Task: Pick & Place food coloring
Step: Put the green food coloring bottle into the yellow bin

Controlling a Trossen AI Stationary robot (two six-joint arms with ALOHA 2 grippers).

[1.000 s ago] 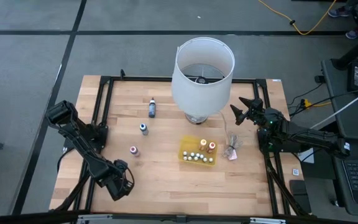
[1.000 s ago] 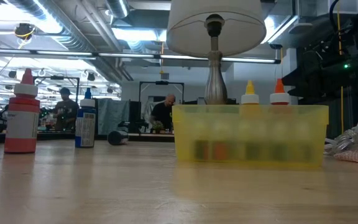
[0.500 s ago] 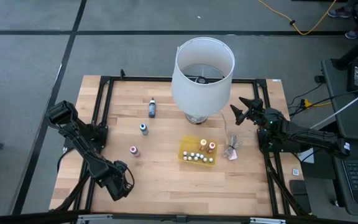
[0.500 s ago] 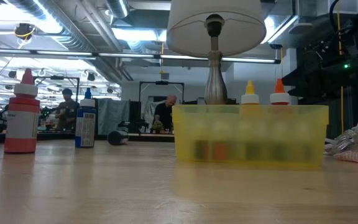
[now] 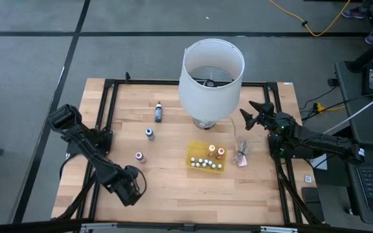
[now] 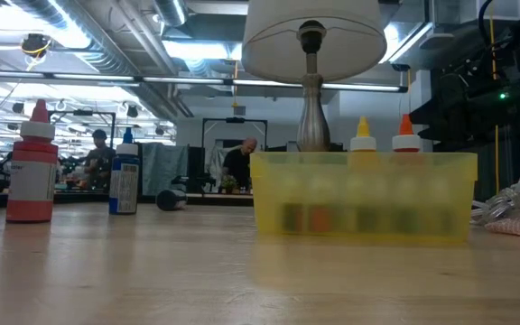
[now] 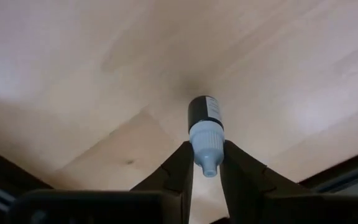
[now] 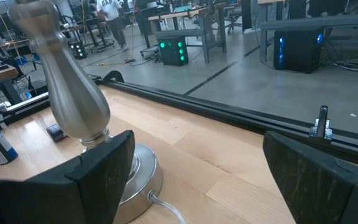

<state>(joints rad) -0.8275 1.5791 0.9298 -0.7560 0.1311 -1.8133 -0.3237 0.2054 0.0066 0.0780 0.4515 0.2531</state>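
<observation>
My left gripper [image 5: 131, 189] [image 7: 207, 167] is near the table's front left, pointing down, and shut on a tiny food coloring bottle [image 7: 204, 127] with a dark body and a pale grey cap. The high view hides that bottle under the gripper. Three more bottles are on the wood: a dark one [image 5: 158, 112] on its side, and a blue one [image 5: 149, 133] and a pink one [image 5: 139, 156] upright. Several small bottles stand in the yellow tray [image 5: 192, 155] [image 6: 364, 194]. My right gripper [image 5: 252, 115] waits open at the table's right, beside the lamp. My left gripper pinches the bottle's pale cap [image 7: 206, 142] between its two fingers, one on each side. The fingers come from above, pointing down. The bottle stands upright with its dark body [image 7: 204, 112] below the fingers. Whether its bottom rests on the table, I cannot tell.
A white-shaded lamp [image 5: 211, 68] on a metal base [image 8: 73, 93] stands at the table's far middle. A crumpled clear wrapper [image 5: 241, 154] lies right of the tray. A black frame rail [image 5: 102, 129] runs along the table's edges.
My left gripper has shifted a little toward the table's right edge and its wrist has rolled slightly. The other bottles, the tray and my right arm have stayed where they were.
</observation>
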